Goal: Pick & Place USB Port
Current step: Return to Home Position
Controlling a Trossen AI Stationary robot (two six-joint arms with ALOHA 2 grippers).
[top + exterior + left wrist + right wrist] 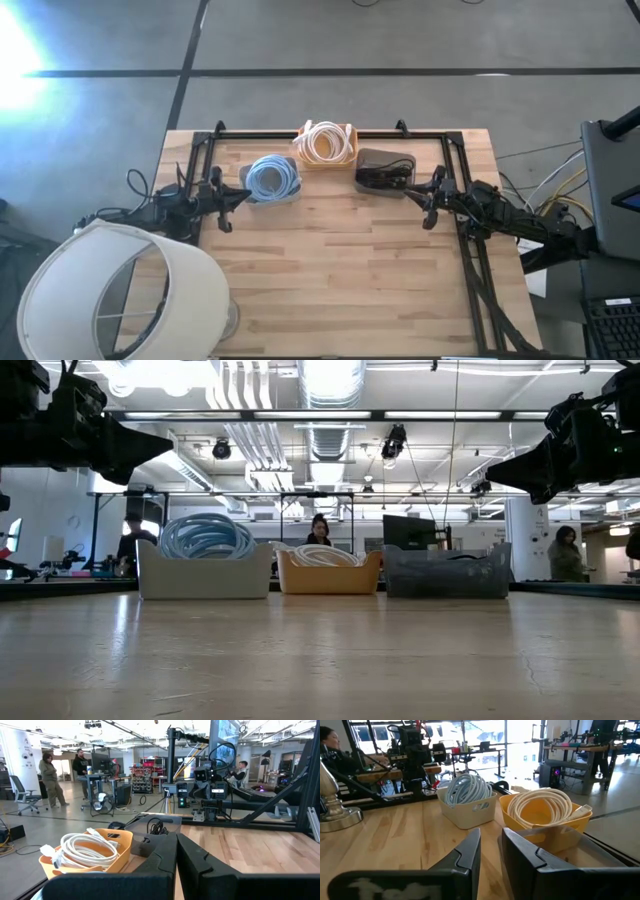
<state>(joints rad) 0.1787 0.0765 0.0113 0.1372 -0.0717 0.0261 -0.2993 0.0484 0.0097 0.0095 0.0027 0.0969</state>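
Left pincer (pixel 241 197) closed empty, right pincer (pixel 426 197) a slit apart (gripping nothing either)

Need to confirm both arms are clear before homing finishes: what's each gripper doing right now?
Left gripper: closed, holding nothing.
Right gripper: slightly open, holding nothing.

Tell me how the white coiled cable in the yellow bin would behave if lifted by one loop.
The white cable is a loose coil, so it would probably sag and unwind rather than lift as one stiff ring. Its connector end sticks past the yellow bin rim and may snag. The bin looks light and might drag along.
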